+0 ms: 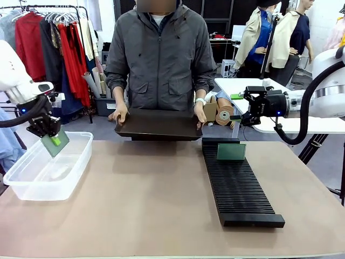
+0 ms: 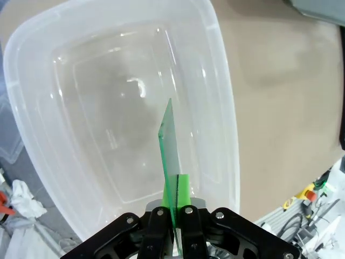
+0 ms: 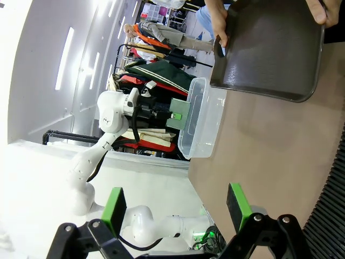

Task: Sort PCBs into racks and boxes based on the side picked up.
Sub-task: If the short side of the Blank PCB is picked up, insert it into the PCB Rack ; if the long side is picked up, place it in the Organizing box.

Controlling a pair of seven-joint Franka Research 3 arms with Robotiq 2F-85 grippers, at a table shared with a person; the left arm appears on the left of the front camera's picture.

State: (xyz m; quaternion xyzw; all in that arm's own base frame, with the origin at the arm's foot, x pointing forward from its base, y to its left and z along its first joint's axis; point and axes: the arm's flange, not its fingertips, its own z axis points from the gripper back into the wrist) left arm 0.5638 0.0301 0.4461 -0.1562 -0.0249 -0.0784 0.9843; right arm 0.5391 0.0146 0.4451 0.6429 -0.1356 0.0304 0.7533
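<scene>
Dropping a PCB (image 1: pixel 55 144) into the box (image 1: pixel 32 181) looks like the step in hand. The left gripper (image 1: pixel 51 136) has its fingers (image 2: pixel 156 229) clamped on the board's upper edge, and the board hangs tilted right above the box's far end, clear of the bottom as far as I can tell. From the left wrist view you're looking down the thin edge of the board straight into the box, which seems to have nothing in it yet. Over on the other side, a second PCB (image 1: pixel 231 151) already stands upright in a slot at the far end of the rack (image 1: pixel 240 191), so that half of the sort has a start. The right gripper (image 1: pixel 244 112) floats up off the tabletop (image 1: pixel 151 205) near the rack's far end, fingers (image 3: pixel 114 208) spread wide and holding nothing. The person has both hands on a dark tray (image 1: pixel 159 125) at the far edge; I can't see any boards on it. Next move, I'd guess: lower a bit if needed and just let go so the board lands flat inside the rim, not on the wall. After that the left arm needs to lift clear for another pick.
</scene>
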